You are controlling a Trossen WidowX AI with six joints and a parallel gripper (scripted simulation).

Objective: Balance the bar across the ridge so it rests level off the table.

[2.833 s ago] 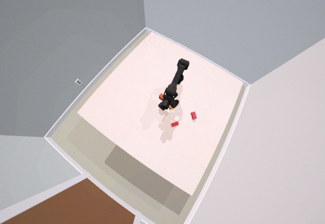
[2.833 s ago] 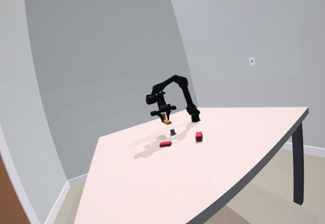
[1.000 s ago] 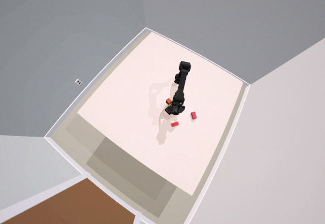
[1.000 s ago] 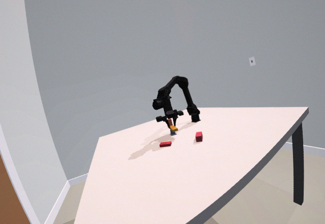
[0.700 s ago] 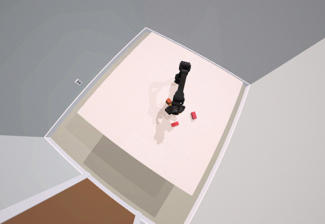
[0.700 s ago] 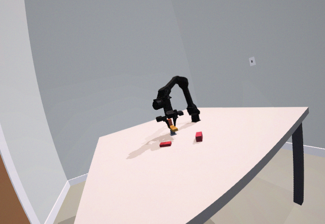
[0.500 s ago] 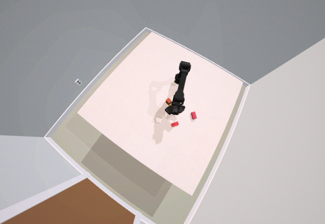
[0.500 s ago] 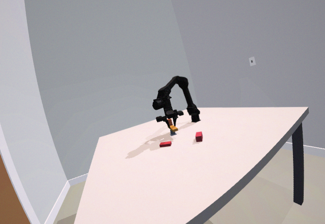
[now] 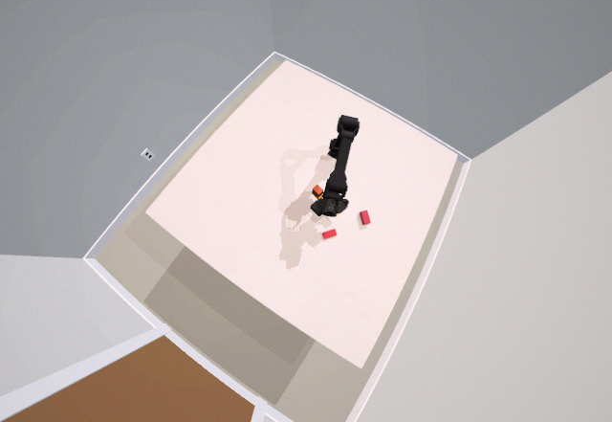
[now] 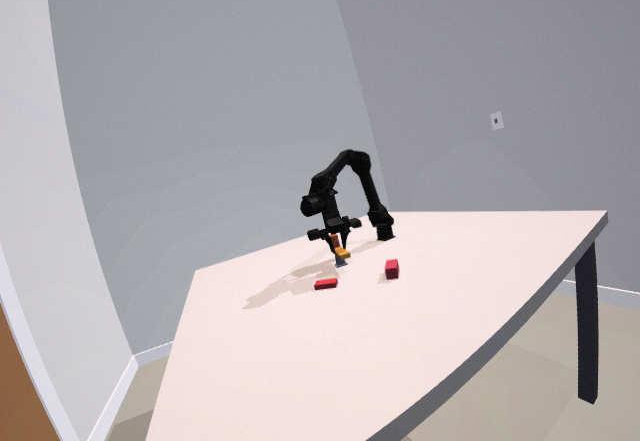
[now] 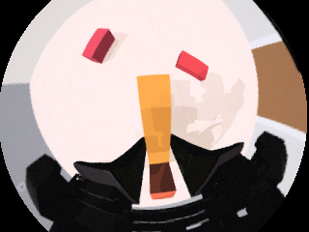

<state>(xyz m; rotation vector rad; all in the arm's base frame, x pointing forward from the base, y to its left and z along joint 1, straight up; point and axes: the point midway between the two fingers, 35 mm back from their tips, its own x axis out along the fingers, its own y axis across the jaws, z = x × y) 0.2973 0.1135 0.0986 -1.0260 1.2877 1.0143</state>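
Note:
The orange-yellow bar [image 9: 320, 196] [image 10: 342, 254] [image 11: 155, 97] has an orange-red block [image 9: 317, 190] [image 10: 334, 240] [image 11: 163, 195] standing up at one end. My gripper [image 10: 339, 248] [image 11: 156, 137] is shut on the bar between its two ends, with the block end toward the wrist camera's lower edge. The small blue-grey ridge [image 10: 340, 262] stands on the table directly under the bar in the exterior view. The bar is very close above it or touching; I cannot tell which. The ridge is hidden in the other views. The bar is clear of the table.
A taller red block [image 9: 364, 217] [image 10: 391, 269] [image 11: 98, 45] and a flatter red block [image 9: 329, 233] [image 10: 326, 283] [image 11: 192, 65] lie on the table [image 9: 222, 200] [image 10: 268, 353], beyond the bar's plain end in the wrist view. The arm's shadow falls beside the bar.

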